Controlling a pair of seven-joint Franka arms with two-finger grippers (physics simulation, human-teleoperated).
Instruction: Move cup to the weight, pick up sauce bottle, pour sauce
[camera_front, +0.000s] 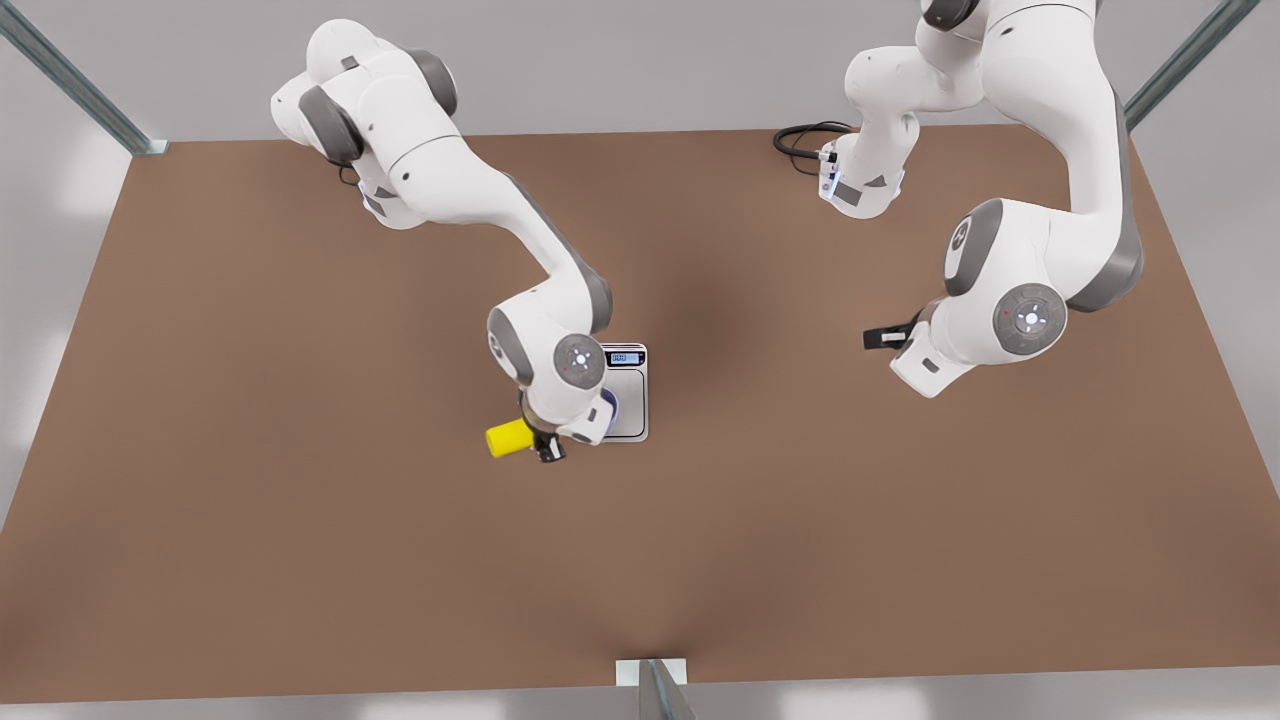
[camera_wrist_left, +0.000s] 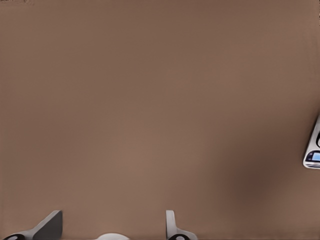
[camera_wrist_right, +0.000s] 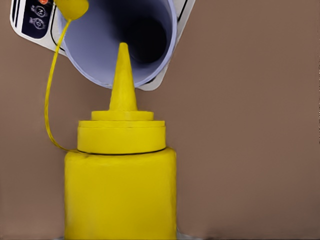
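On the brown surface, left of centre in the front view: sauce bottle, yellow, tipped on its side above the surface, base toward the front view's left, nozzle toward the scale. Grasped by the right claw, fingers clenched on the body at the end of the arm reaching in from the far left. In the right wrist view the bottle shows its ribbed shoulder and pointed nozzle aimed into the cup's mouth; a thin yellow tether runs from the shoulder to a small yellow cap hanging off to one side.

Just right of the bottle: cup, pale lavender-blue, mostly hidden under the wrist; it stands on the weight. In the right wrist view the cup has a dark interior and the weight shows its black button strip behind it. The weight's lit display faces the far side.

Far right in the front view: left claw, held above bare surface, well apart from the weight, this arm waiting. In the left wrist view its fingertips stand apart, released, nothing between them; a corner of the weight shows at the frame edge.
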